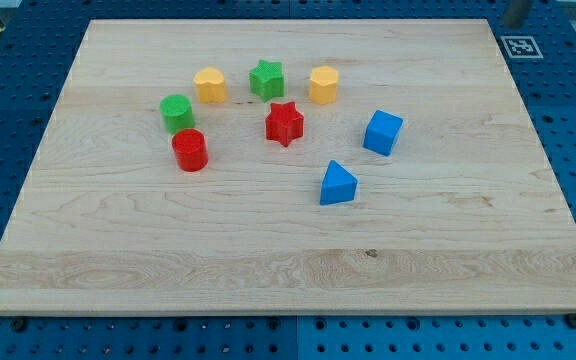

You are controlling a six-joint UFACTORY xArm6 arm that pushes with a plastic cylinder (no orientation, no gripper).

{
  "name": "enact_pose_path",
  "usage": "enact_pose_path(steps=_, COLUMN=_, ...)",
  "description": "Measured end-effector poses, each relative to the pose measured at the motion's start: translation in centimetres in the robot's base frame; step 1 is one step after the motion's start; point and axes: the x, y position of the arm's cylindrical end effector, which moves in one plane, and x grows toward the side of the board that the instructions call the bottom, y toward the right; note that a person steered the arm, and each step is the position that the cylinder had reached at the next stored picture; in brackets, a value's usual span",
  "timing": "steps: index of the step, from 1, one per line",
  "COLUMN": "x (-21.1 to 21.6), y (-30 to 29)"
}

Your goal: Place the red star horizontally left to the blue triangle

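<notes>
The red star-shaped block [284, 123] is seen near the middle of the pale wooden worktop [268, 260], at about ten o'clock from the blue triangular block [337, 184] and apart from it. A blue cube [382, 132] lies at three o'clock from the star, a green star-shaped block [266, 79] at twelve. The tool's tip is shown at the view's top right, near the square tag.

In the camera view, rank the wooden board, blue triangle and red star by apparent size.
1. Wooden board, by far the largest.
2-3. Blue triangle and red star look about alike; the triangle sits nearer the view's bottom, so I won't rank them.
</notes>
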Motion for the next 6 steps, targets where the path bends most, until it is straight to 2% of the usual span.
enact_pose_path(steps=1, x=1.8, y=-3.4)
enact_pose_path(steps=3, x=7.6, y=-14.4)
enact_pose_path(steps=4, x=8.7, y=-18.2)
enact_pose_path(steps=5, x=9.1, y=-19.1)
enact_pose_path(steps=6, x=8.5, y=-24.5)
